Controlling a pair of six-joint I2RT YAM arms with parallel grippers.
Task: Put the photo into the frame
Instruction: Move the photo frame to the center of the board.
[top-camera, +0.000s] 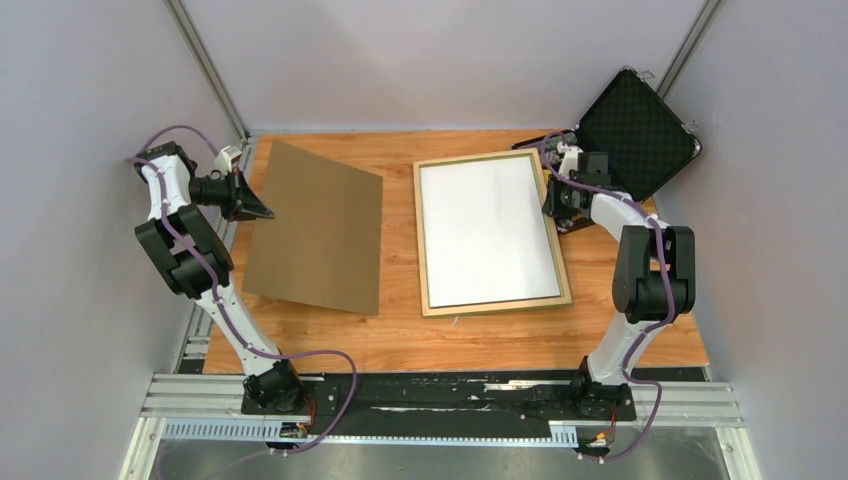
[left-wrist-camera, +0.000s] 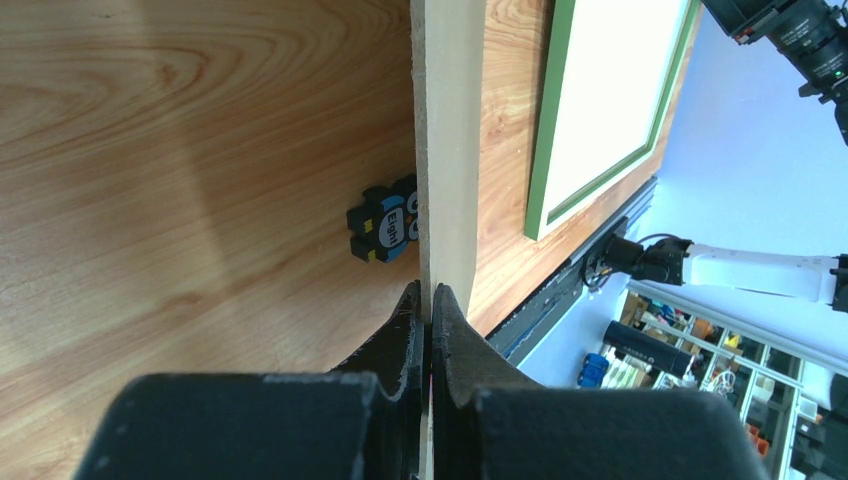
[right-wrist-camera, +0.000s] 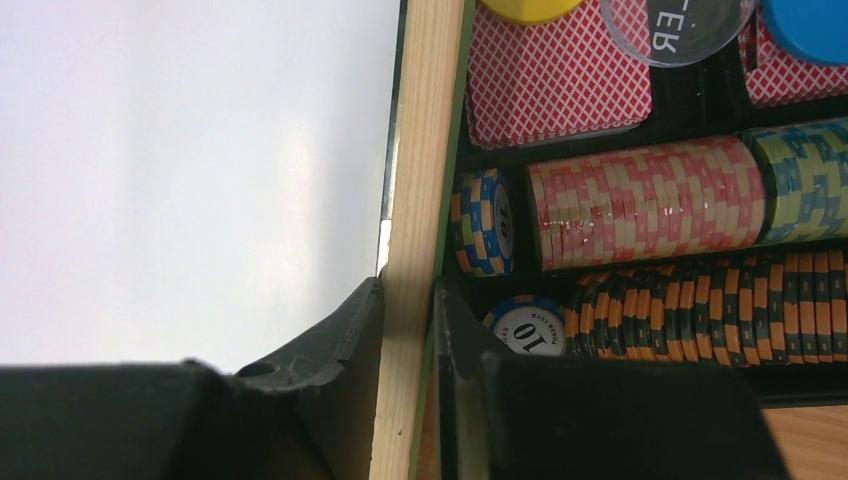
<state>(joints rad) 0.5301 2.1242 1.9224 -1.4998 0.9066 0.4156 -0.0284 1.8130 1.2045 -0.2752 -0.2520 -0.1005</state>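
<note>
The frame (top-camera: 495, 303) sits tilted, right rail raised, at the table's middle right, pale wood side up. A white sheet (top-camera: 488, 230) fills its opening; no forest print shows, so I cannot tell if this is the photo's back. My right gripper (top-camera: 550, 200) is shut on the frame's right rail (right-wrist-camera: 425, 150) near the far corner, one finger on either side of it. My left gripper (top-camera: 262, 208) is shut on the left edge of the plain brown backing board (top-camera: 315, 230) and holds that edge raised, with the right edge resting on the table. The left wrist view shows the board's thin edge (left-wrist-camera: 450, 130) between the jaws and the frame's green rail (left-wrist-camera: 548, 120) beyond.
An open black case (top-camera: 635, 130) of poker chips (right-wrist-camera: 640, 200) and red playing cards stands at the far right corner, right beside the frame's rail. A small black, blue and yellow block (left-wrist-camera: 385, 222) lies on the table under the raised board.
</note>
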